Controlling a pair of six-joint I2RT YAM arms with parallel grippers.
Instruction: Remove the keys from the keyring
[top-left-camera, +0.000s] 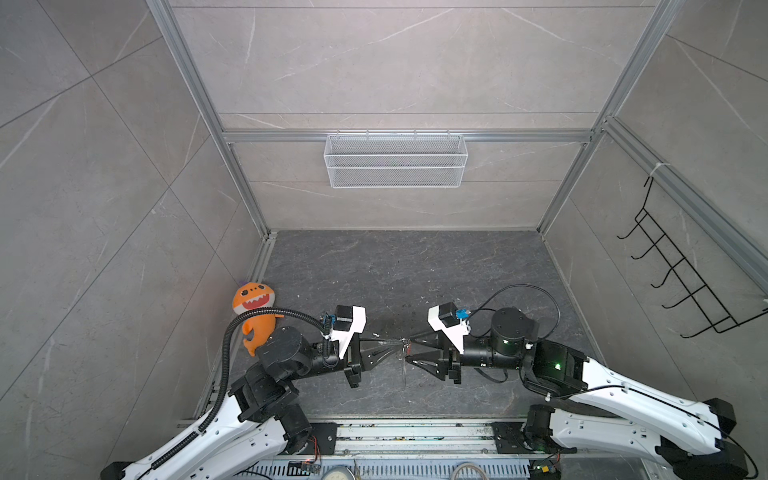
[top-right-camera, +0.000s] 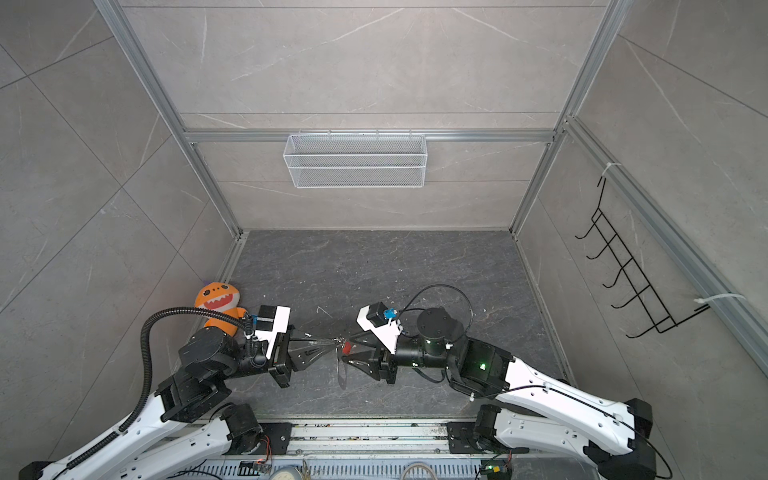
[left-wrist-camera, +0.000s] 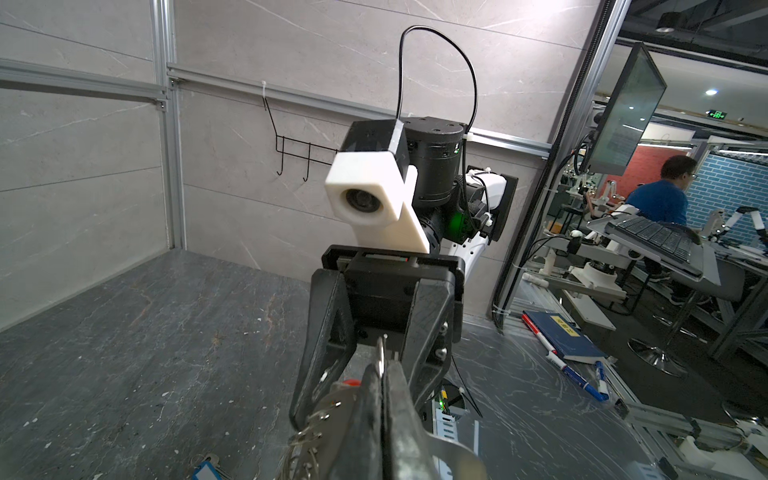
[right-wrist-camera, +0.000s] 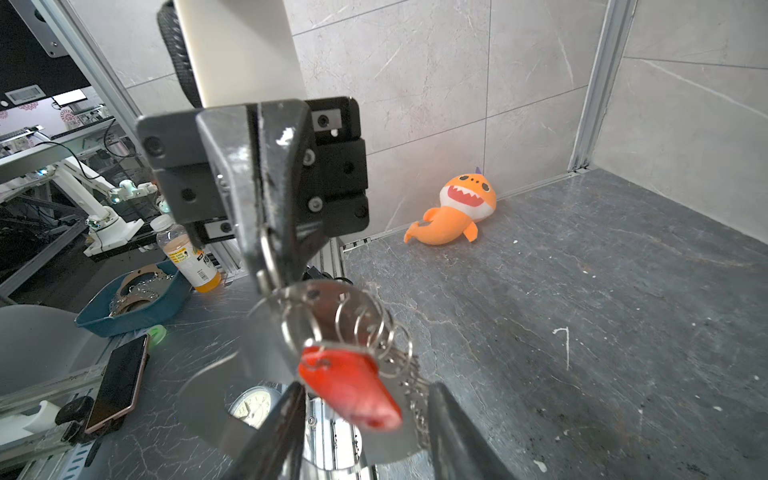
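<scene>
the left gripper (top-left-camera: 399, 341) is pressed together on the keyring (right-wrist-camera: 232, 378), holding it above the table (top-left-camera: 415, 270) between the arms, with the grey fob hanging down. the right gripper (top-left-camera: 409, 350) is spread, its fingers either side of the red key (right-wrist-camera: 349, 386), which is on the ring. the blue key (left-wrist-camera: 206, 471) lies on the table.

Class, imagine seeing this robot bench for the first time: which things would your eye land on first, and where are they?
The orange plush toy stands out first, lying by the left wall. In the middle, the left gripper is shut on the keyring, while the right gripper stands open around the hanging key with the red tag. A white mesh basket hangs high at the back.
</scene>
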